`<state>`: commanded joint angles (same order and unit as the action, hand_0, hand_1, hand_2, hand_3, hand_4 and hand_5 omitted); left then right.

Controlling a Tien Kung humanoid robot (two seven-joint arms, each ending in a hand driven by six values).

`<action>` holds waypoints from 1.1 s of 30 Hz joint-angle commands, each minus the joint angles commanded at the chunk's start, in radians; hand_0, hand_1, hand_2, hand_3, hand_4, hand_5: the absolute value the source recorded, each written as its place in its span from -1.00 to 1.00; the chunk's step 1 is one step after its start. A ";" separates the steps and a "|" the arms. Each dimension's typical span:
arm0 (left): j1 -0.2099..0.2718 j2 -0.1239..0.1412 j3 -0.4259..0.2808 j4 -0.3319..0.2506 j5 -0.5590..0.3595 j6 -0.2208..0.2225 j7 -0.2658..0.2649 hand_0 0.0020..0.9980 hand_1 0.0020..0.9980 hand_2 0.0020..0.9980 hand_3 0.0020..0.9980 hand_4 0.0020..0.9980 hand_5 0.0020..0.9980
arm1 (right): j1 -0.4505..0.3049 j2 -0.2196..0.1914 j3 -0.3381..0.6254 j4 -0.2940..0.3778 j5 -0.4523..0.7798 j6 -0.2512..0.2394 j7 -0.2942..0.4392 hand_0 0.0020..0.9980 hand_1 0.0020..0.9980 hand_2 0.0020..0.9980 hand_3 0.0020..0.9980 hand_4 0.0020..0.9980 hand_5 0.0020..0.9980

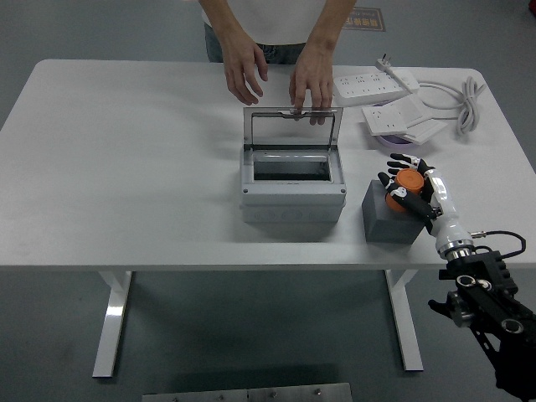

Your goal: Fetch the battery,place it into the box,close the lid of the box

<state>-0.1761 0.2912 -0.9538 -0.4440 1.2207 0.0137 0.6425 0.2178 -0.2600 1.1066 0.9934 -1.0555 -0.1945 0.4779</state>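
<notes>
- The white table point(126, 167) fills most of the view, its near edge running across the lower part.
- A person point(276, 21) stands at the far side. One hand point(313, 82) rests its fingertips on the top edge of the box's raised lid; the other hand point(244, 71) hovers just beside it, fingers spread, over the tabletop.
- The grey box point(292, 188) sits near the table's middle, open, with its clear lid point(291, 128) standing upright at the back and a dark opening showing inside.
- The right arm point(494, 314) comes up from the lower right corner, black and jointed, ending in a white wrist.
- White power strips point(374, 84) and a coiled cable point(465, 100) lie at the far right corner.
- A dark grey block point(387, 219) stands just right of the box.
- The right hand point(412, 190) sits on top of the block, black-tipped fingers curled around the battery.
- The orange battery point(405, 184) lies in that grasp, above the block, outside the box.
</notes>
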 joint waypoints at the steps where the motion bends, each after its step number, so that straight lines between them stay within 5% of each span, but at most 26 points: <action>1: 0.000 0.000 0.000 0.000 0.000 0.000 0.000 0.27 0.40 0.15 0.08 0.00 -1.00 | 0.000 0.000 0.000 0.000 -0.001 -0.001 0.000 0.35 0.42 0.45 0.45 0.69 -0.27; 14: 0.000 -0.001 -0.007 -0.001 0.007 0.003 0.003 0.27 0.40 0.15 0.08 0.00 -1.00 | 0.003 -0.001 -0.006 0.006 -0.005 -0.021 0.004 0.25 0.38 0.41 0.43 0.54 -0.47; 15: 0.000 -0.001 -0.008 -0.001 0.008 0.003 0.003 0.27 0.40 0.15 0.08 0.00 -1.00 | 0.004 -0.001 -0.006 0.007 -0.005 -0.022 0.004 -0.01 0.27 0.36 0.34 0.32 -0.73; 33: -0.001 -0.002 -0.013 -0.001 0.016 0.003 0.003 0.27 0.40 0.15 0.08 0.00 -1.00 | 0.009 0.001 -0.010 0.010 0.002 -0.030 0.004 -0.07 0.25 0.32 0.32 0.14 -0.90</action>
<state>-0.1772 0.2890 -0.9671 -0.4455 1.2371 0.0165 0.6454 0.2272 -0.2587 1.0968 1.0037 -1.0540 -0.2241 0.4820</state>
